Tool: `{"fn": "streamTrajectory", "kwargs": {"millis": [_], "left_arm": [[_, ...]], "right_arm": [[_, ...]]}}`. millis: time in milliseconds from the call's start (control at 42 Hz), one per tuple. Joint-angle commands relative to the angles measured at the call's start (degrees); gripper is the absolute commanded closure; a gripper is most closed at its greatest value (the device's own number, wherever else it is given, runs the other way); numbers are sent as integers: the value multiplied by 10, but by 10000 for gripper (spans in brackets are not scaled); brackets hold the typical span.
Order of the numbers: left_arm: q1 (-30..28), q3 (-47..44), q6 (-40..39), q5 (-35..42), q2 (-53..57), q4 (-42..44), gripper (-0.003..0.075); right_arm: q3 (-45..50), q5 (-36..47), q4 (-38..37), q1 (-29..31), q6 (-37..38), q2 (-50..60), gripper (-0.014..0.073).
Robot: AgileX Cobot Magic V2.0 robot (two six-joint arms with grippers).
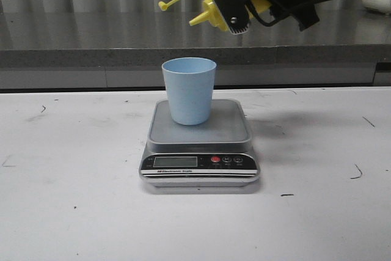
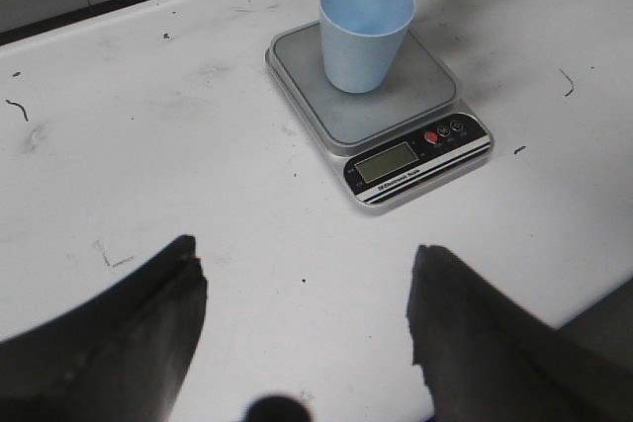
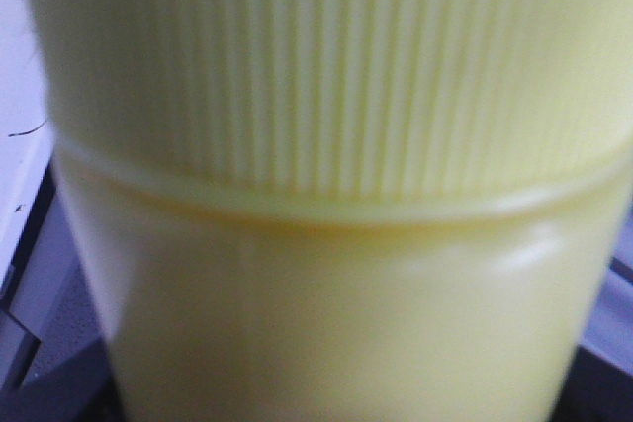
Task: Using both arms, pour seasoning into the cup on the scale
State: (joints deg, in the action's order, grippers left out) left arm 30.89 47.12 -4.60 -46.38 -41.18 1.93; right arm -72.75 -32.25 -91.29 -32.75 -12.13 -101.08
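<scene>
The light blue cup (image 1: 189, 90) stands upright on the silver scale (image 1: 200, 142) at the table's middle; both also show in the left wrist view, cup (image 2: 365, 29) on scale (image 2: 386, 106). My right gripper (image 1: 259, 1) is shut on the yellow seasoning bottle (image 1: 211, 15), held tipped over high above and behind the cup, nozzle pointing left, tethered cap (image 1: 164, 5) dangling out. The bottle (image 3: 326, 185) fills the right wrist view. My left gripper (image 2: 307, 289) is open and empty above bare table, nearer the front left than the scale.
A grey counter ledge (image 1: 91, 53) runs along the back of the white table (image 1: 73, 200). Small dark scuff marks dot the tabletop. The scale's black panel has a red button (image 1: 215, 159) and an LCD display (image 1: 175, 161).
</scene>
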Motion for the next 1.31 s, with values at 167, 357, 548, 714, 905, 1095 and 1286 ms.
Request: {"fn": "streamTrajectory", "kwargs": {"millis": [167, 357, 548, 714, 905, 1095, 1286], "left_arm": [[2, 15, -2, 40, 2, 0, 281], [2, 15, -2, 40, 2, 0, 281], [2, 15, -2, 40, 2, 0, 281], [2, 15, -2, 40, 2, 0, 281], [2, 15, -2, 40, 2, 0, 281], [2, 15, -2, 40, 2, 0, 281], [2, 15, -2, 40, 2, 0, 281]], "right_arm": [[-23, -17, -59, 0, 0, 26, 286], [-23, -20, -11, 0, 48, 27, 286], [-23, -59, 65, 0, 198, 36, 286], [-23, -91, 182, 7, 236, 65, 286], [1, -62, 363, 45, 235, 138, 286], [82, 46, 506, 119, 235, 219, 286], [210, 232, 620, 204, 238, 285, 286]]}}
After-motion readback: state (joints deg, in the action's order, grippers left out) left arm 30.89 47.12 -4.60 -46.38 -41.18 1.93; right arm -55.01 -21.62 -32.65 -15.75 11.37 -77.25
